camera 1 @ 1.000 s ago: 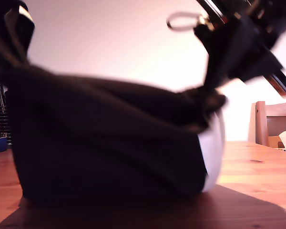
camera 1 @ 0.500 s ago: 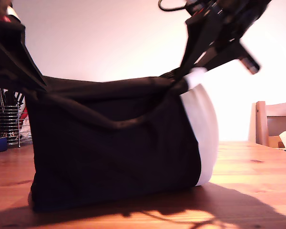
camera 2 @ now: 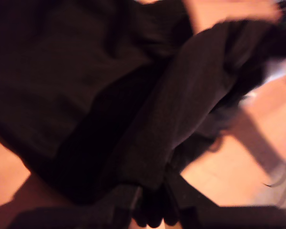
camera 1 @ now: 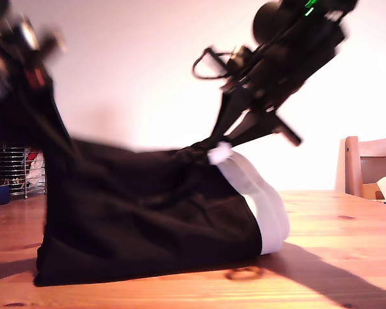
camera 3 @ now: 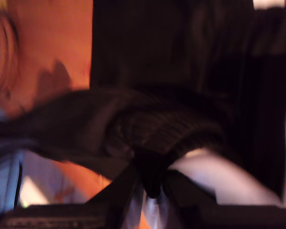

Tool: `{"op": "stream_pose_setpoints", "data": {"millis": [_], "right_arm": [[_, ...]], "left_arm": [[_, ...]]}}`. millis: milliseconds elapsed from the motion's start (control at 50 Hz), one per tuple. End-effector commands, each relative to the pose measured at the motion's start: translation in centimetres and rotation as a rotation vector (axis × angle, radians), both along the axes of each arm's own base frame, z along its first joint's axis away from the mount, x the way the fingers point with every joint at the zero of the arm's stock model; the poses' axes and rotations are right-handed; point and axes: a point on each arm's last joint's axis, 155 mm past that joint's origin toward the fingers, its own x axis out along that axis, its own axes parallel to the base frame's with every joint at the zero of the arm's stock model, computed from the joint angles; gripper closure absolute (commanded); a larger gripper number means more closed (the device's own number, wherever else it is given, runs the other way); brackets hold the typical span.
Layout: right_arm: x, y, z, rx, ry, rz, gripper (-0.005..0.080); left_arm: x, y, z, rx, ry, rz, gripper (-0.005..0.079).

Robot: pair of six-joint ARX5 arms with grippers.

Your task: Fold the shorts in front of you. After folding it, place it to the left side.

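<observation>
While soft black fabric shorts (camera 1: 148, 212) hang off wooden table (camera 1: 334, 257), my first gripper (camera 2: 150, 210) and my second gripper (camera 3: 150, 183) both clamp bunched cloth, exterior view's upper corners.

Both of my arms are black and angular, blurred in the exterior view. The arm at the exterior view's right (camera 1: 276, 71) carries a looped black cable (camera 1: 209, 64), a round black joint housing (camera 1: 268, 20), a small green light (camera 1: 309, 9) near its top, and thin rod-like struts. The arm at the exterior view's left (camera 1: 22, 77) shows a red patch and a pale marking; in each wrist view my fingers (camera 2: 119, 205) (camera 3: 119, 191) are flat, matte black.
</observation>
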Motion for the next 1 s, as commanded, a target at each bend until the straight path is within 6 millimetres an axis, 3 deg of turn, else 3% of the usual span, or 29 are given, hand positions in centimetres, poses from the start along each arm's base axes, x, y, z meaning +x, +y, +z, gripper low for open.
{"op": "stream_pose_setpoints", "data": {"millis": [0, 300, 420, 520, 620, 700, 760, 980], "right_arm": [[1.6, 0.4, -0.2, 0.002, -0.015, -0.021, 0.0765], [4.6, 1.3, -5.9, -0.039, 0.014, -0.044, 0.0765], [5.9, 1.1, -7.0, -0.063, -0.020, -0.073, 0.0753], [6.3, 1.3, -6.7, -0.052, -0.038, -0.074, 0.0622], [6.9, 1.7, -6.0, -0.019, -0.054, -0.092, 0.0471], [7.3, 2.1, -5.4, 0.009, -0.059, -0.099, 0.0464], [7.4, 2.4, -4.9, 0.024, -0.059, -0.096, 0.0464], [7.4, 3.7, -2.5, 0.110, -0.021, -0.083, 0.0464]], "left_arm": [[0.9, 0.1, -0.7, 0.010, -0.009, 0.002, 0.0766], [3.5, 1.1, -3.4, 0.066, -0.027, 0.060, 0.0766], [4.4, 2.1, -3.8, 0.095, -0.038, 0.099, 0.0766], [5.0, 2.6, -3.6, 0.092, -0.054, 0.118, 0.0753], [5.6, 3.0, -3.2, 0.084, -0.079, 0.133, 0.0635], [5.9, 3.0, -2.9, 0.071, -0.092, 0.132, 0.0502], [5.8, 2.6, -2.6, 0.047, -0.090, 0.120, 0.0451], [5.9, 2.3, -1.9, -0.011, -0.077, 0.112, 0.0448]]}}
